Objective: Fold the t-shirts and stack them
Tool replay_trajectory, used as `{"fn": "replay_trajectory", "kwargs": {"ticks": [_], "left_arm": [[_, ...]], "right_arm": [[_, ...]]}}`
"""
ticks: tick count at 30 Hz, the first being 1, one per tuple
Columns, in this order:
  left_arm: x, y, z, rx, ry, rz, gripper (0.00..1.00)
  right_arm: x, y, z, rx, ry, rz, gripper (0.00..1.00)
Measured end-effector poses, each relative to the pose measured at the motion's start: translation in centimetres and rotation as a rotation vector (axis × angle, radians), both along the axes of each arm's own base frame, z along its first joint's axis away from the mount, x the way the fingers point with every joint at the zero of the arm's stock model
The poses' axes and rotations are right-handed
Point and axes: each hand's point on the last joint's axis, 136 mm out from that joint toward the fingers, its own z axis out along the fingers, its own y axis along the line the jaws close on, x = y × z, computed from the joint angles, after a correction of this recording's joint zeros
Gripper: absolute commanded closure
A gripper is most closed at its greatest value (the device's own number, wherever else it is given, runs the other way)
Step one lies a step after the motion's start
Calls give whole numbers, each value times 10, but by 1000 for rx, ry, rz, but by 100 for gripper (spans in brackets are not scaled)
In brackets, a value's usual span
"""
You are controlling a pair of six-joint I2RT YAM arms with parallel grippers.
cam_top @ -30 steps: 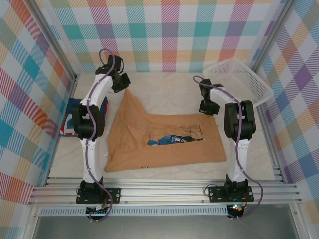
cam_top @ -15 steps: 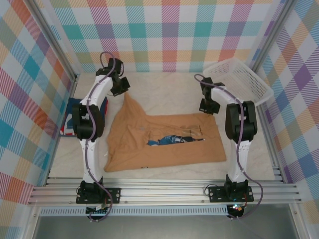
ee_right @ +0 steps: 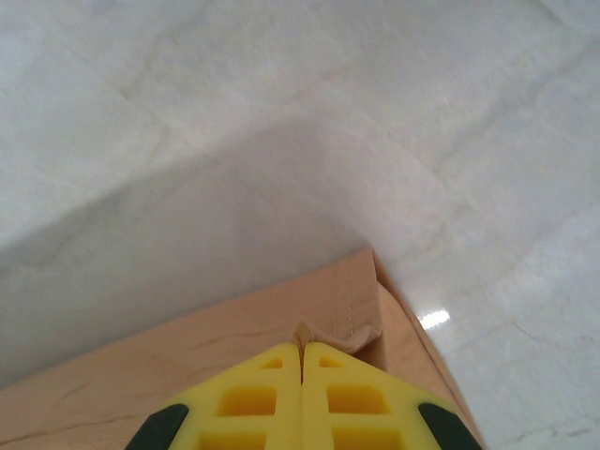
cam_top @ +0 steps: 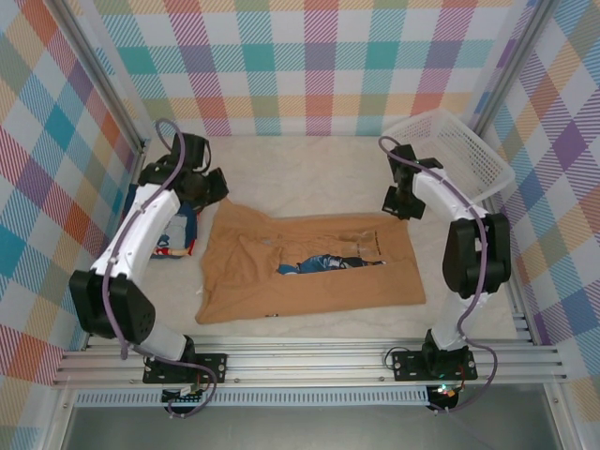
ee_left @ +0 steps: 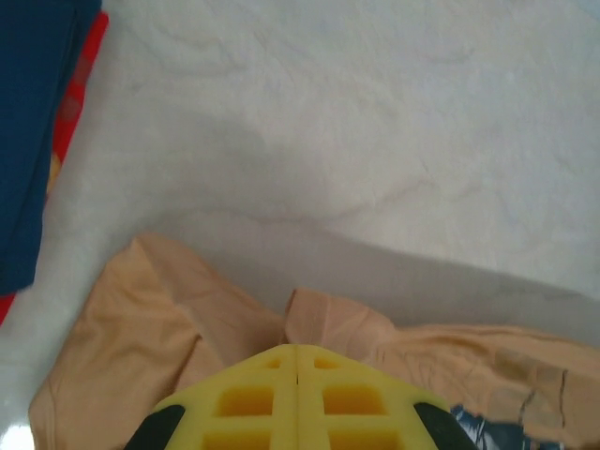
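The tan-orange t-shirt (cam_top: 309, 281) lies spread across the middle of the table, its blue-and-white print (cam_top: 319, 264) showing in a fold. My left gripper (cam_top: 212, 187) (ee_left: 297, 349) is at the shirt's far-left corner, shut, with tan cloth (ee_left: 328, 319) bunched at its tips. At the far-right corner my right gripper (cam_top: 398, 203) (ee_right: 302, 347) is shut on a pinch of the hem (ee_right: 333, 333). The navy blue t-shirt (cam_top: 190, 217) (ee_left: 28, 141) lies at the left edge, partly under the left arm.
A white mesh basket (cam_top: 450, 150) leans tilted against the back-right wall. Red and white cloth (cam_top: 169, 246) sits by the navy shirt. Checked walls close in three sides, and an aluminium rail (cam_top: 309, 361) runs along the near edge.
My left arm has swung out to the left, drawing the shirt's raised far-left corner left and nearer, lifting it higher. The right gripper has risen with its corner.
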Motion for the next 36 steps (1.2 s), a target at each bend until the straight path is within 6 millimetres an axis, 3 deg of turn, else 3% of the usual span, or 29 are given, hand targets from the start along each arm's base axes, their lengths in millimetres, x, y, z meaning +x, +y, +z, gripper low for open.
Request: {"fn": "replay_trajectory", "kwargs": {"ticks": [6,12,19,23,28,36], "left_arm": [[-67,1,-7,-6,54,-15,100],[-126,4,-7,-39,72,-6,100],[-181,11,-36,-49,174,12,100],[-201,12,-44,-70,199,14,100],[-221,9,-70,-77,284,4,100],[-238,12,-94,-78,354,36,100]], "right_arm": [[-39,-6,9,9,19,-1,100],[-64,-11,16,11,26,-7,100],[-91,-16,3,0,98,-22,100],[-105,-19,1,-5,122,-23,100],[-121,-19,-7,2,165,-26,100],[-142,-22,-22,-1,242,-37,100]]}}
